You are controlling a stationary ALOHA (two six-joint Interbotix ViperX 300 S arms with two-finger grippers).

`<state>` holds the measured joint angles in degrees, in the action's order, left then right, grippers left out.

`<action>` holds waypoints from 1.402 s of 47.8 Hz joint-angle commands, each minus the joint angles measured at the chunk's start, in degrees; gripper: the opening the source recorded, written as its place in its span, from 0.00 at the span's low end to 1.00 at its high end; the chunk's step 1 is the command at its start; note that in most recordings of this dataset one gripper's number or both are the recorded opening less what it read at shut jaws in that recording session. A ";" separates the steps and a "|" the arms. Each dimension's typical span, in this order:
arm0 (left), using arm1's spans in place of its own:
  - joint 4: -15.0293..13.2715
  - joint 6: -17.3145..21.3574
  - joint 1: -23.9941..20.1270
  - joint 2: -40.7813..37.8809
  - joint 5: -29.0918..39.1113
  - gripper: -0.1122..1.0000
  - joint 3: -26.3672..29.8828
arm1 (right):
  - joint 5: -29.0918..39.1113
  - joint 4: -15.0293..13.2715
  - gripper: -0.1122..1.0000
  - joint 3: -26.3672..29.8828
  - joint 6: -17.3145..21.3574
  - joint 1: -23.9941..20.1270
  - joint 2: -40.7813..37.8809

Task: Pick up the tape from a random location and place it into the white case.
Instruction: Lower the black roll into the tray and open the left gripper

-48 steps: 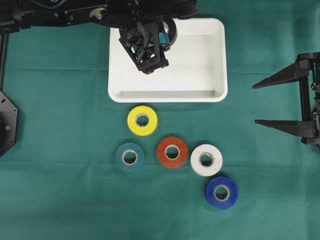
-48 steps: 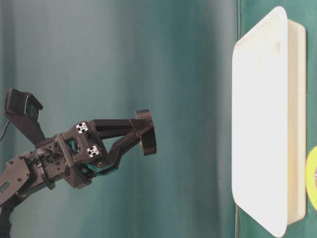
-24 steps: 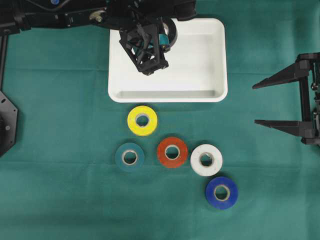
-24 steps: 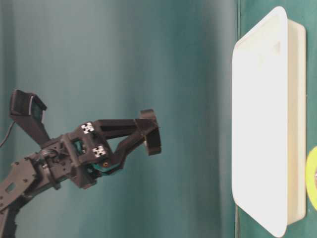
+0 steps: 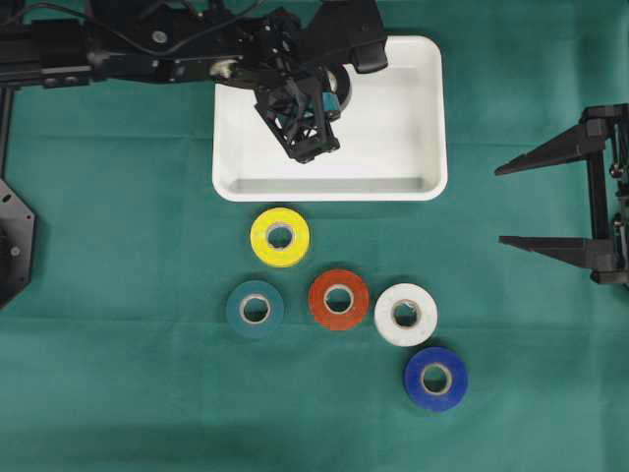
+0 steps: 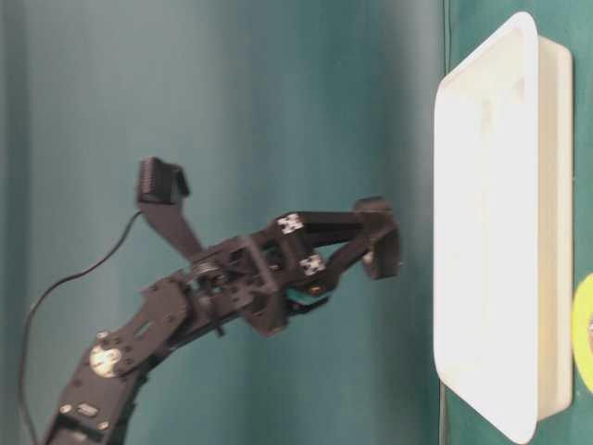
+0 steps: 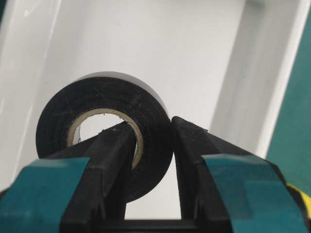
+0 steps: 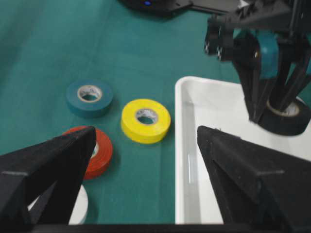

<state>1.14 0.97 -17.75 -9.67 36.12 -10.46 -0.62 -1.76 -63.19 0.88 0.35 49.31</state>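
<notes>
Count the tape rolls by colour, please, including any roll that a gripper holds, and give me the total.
Yellow roll: 1
Teal roll: 1
Red roll: 1
White roll: 1
Blue roll: 1
Black roll, held by the left gripper over the white case: 1
Total: 6 rolls

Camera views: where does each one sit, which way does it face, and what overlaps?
Overhead: above the table, looking straight down; left gripper over the white case, right gripper at the right edge.
Table-level: low and rotated, looking at the case rim; shows the left arm.
Left wrist: looks along its fingers at the black tape.
Right wrist: looks between its own fingers across the table.
Shared: the case appears in all four; the yellow tape in overhead and right wrist.
</notes>
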 commanded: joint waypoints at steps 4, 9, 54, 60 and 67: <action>0.00 0.26 -0.35 -0.88 -2.02 0.27 0.70 | -0.44 -0.18 0.92 1.32 -0.09 0.00 -0.53; -0.09 0.26 -0.62 -2.81 -2.81 0.27 0.35 | -0.44 -0.09 0.92 1.23 -0.09 0.00 -0.70; -0.09 0.44 -0.18 -8.00 -6.86 0.27 -0.79 | -0.44 -0.18 0.92 1.41 -0.09 0.62 -0.88; -0.09 0.79 -0.18 -7.91 -6.94 0.42 -0.70 | -0.35 -0.18 0.92 1.41 0.00 0.62 -0.88; -0.18 1.41 -0.18 -7.73 -6.94 0.82 -0.88 | -0.26 -0.18 0.92 1.41 0.00 0.62 -0.88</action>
<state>1.05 2.20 -18.02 -18.90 29.53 -12.13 -0.62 -1.76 -63.19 0.88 0.88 48.60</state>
